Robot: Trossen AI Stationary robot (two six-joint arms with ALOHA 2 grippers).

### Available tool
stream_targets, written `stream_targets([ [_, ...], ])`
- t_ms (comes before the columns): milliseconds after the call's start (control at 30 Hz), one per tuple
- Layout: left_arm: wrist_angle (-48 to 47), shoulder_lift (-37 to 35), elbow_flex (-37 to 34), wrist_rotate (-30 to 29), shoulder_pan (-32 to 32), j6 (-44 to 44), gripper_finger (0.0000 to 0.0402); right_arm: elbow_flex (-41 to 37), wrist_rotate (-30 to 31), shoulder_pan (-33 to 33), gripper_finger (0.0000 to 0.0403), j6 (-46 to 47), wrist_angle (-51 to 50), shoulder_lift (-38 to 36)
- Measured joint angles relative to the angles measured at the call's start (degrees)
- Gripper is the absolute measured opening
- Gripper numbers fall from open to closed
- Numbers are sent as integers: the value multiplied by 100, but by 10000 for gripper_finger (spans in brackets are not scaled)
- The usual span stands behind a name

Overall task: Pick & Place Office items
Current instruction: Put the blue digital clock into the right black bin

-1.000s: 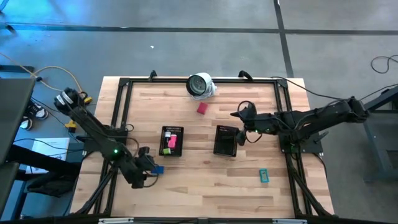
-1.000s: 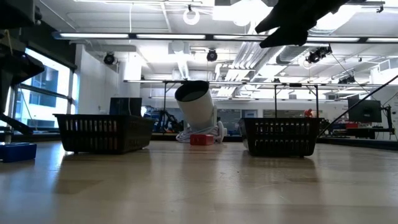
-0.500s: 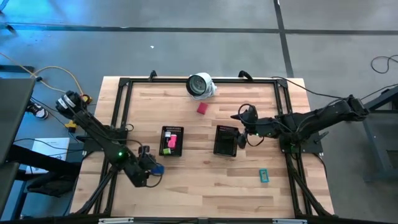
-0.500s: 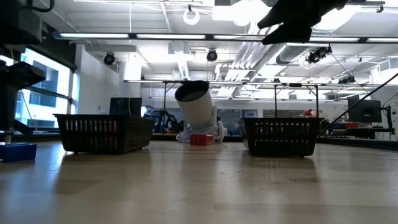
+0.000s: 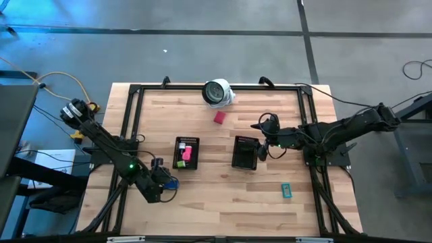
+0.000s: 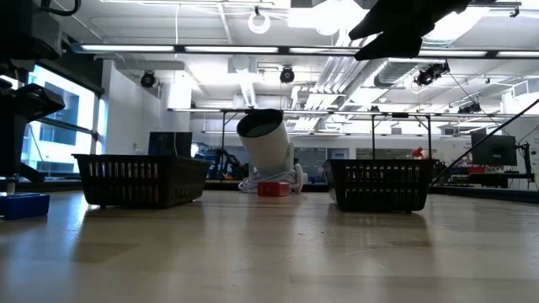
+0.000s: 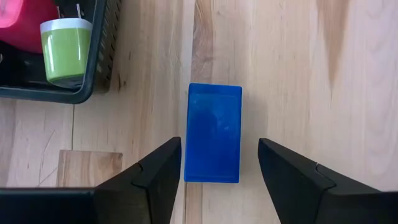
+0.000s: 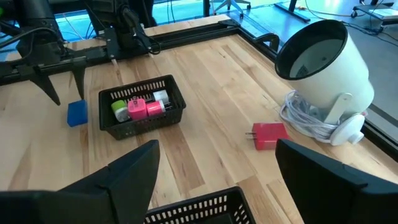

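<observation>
At the counter's (image 5: 223, 199) seven o'clock, the left claw (image 7: 219, 163) stands half open astride the blue piece (image 7: 213, 132), gripping nothing. At its one o'clock, the left tray (image 5: 187, 153) holds pink and green pieces. Farther on, the right claw (image 8: 214, 158) hovers agape, empty, over the right tray (image 5: 245, 152).

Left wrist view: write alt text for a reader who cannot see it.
The left tool is open, its two dark fingers on either side of a blue block lying flat on the wooden table, with gaps on both sides. At the picture's corner, a black mesh tray holds a green-and-white piece and a pink piece.
</observation>
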Motion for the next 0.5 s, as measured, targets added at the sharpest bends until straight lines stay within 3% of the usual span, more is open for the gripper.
stream_targets([
  [500, 135, 373, 0, 20, 0, 13, 207, 0, -26, 0, 309, 24, -26, 0],
])
